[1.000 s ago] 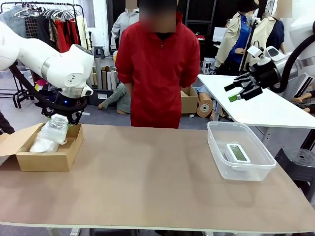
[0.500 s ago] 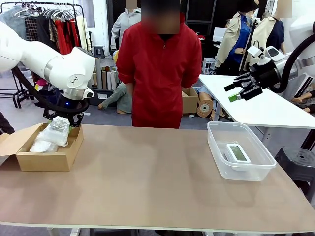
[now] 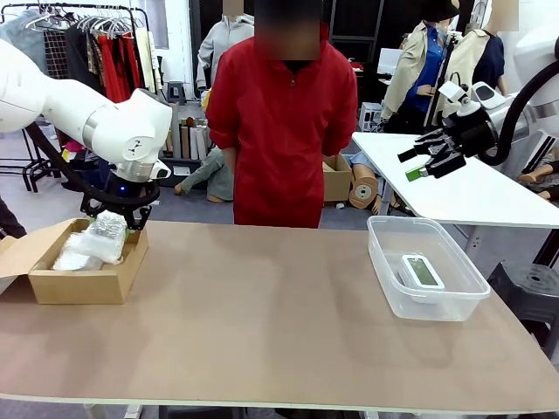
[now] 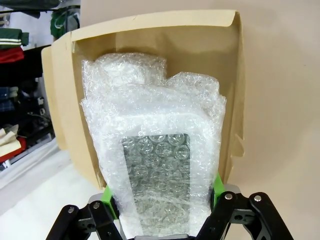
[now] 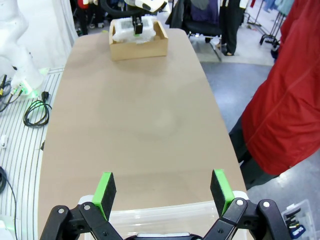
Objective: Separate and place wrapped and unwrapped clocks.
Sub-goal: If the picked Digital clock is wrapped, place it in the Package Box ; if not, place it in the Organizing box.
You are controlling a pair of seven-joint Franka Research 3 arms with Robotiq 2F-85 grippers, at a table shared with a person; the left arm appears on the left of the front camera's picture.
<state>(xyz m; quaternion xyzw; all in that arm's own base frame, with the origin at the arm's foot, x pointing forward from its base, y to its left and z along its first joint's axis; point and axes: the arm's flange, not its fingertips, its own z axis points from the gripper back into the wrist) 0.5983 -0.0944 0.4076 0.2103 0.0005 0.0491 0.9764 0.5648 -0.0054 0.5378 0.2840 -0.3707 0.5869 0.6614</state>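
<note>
Hanging over the cardboard box (image 3: 83, 281) at the robot's left end of the counter (image 3: 271, 323), the left gripper (image 3: 118, 218) is clamped on a bubble-wrapped clock (image 3: 106, 236), its green pads pressed to either side of the bundle. Seen from the left wrist, this wrapped clock (image 4: 160, 175) is held just above the open box (image 4: 150, 45), its grey screen dim through the plastic bubbles. A second wrapped clock (image 3: 77, 258) lies on the box floor beneath and beside it; in the wrist view that bundle (image 4: 125, 72) shows past the held one, against the box's far wall.

Well apart from the box, at the opposite end of the counter, a clear plastic tub (image 3: 384, 262) holds the bare clock (image 3: 422, 271), lying flat with its screen up. The right gripper (image 3: 430, 158) is raised well above that tub, its jaws spread wide with nothing between them. From the right wrist, its green fingers (image 5: 106, 187) frame the tub's rim (image 5: 175, 212) below and the distant box (image 5: 140, 47).

A person in a red jacket (image 3: 279, 122) stands at the far side of the counter, between box and tub.
</note>
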